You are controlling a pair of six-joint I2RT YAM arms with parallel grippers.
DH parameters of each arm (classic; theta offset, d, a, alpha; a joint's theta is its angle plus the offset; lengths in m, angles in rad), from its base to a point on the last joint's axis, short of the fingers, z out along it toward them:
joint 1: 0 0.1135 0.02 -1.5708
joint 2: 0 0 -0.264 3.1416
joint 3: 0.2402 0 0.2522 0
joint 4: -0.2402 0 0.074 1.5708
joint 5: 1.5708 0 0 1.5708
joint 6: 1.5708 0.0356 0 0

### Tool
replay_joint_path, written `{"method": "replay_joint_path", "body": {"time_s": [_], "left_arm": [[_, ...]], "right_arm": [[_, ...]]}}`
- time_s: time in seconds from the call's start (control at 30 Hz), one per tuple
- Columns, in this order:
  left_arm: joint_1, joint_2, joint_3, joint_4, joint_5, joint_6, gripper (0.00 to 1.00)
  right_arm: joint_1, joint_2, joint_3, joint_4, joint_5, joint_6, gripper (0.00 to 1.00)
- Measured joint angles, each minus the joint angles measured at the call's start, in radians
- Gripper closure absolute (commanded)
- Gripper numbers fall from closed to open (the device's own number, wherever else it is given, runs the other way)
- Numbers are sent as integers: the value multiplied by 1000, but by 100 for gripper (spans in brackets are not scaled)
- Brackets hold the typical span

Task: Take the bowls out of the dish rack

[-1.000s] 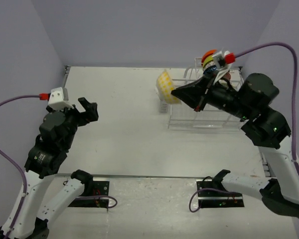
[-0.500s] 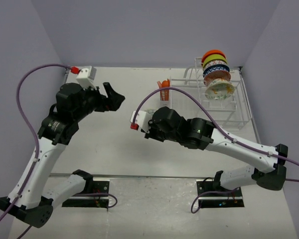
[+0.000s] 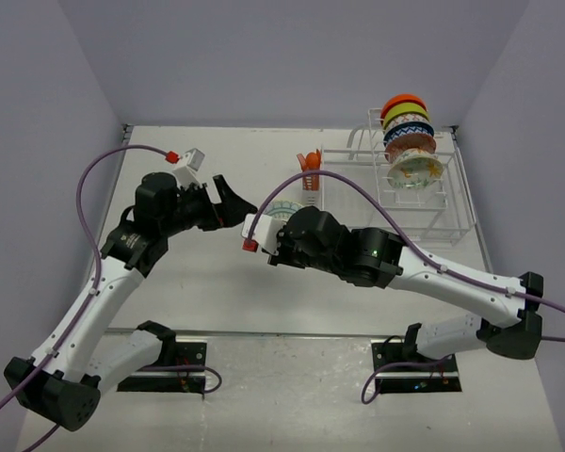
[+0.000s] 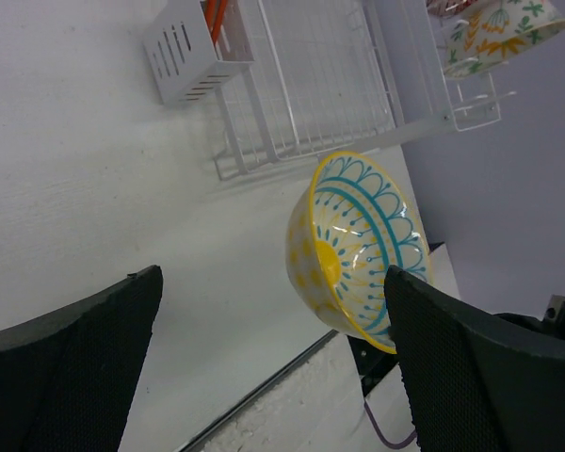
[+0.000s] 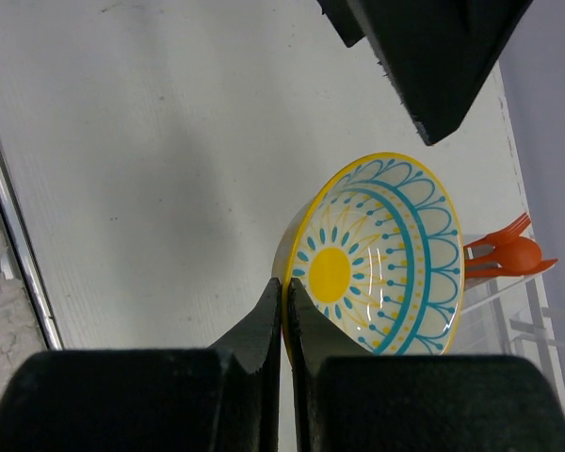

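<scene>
Right gripper (image 5: 284, 282), pinched shut on the rim of the yellow-rimmed bowl (image 5: 377, 254), holds it tilted above the table (image 3: 217, 282), clear of the dish rack (image 4: 301, 94) and facing the wide-spread left gripper (image 3: 236, 201), seemingly presenting it for a handover.

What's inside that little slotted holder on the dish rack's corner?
An orange fork and spoon poke out of the white holder. Their lower ends are hidden by its walls.
</scene>
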Motion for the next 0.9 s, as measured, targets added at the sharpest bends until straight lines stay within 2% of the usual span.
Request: {"method": "replay_joint_path", "body": {"time_s": [0.13,0.27,0.5,0.57,0.6,0.63,0.67,0.9], "left_arm": [[0,-29,-8,33,-21,-47,2],[-2,-4,-16,64,-24,-63,12],[-37,75,-44,79,-48,-73,39],[-45,82,-51,76,-66,-74,52],[-48,84,-55,77,-74,-74,63],[-51,85,-57,77,-80,-75,78],[-53,87,-58,80,-82,-78,100],[-65,96,-58,87,-121,-75,100]], "right_arm": [[12,35,1,0,22,-5,100],[40,76,9,-1,51,-18,100],[52,155,85,-1,112,-36,100],[53,168,95,1,134,-44,100],[54,173,98,2,146,-49,100],[56,176,98,5,154,-54,100],[58,180,98,9,154,-59,100],[74,205,99,34,167,-69,100]]}}
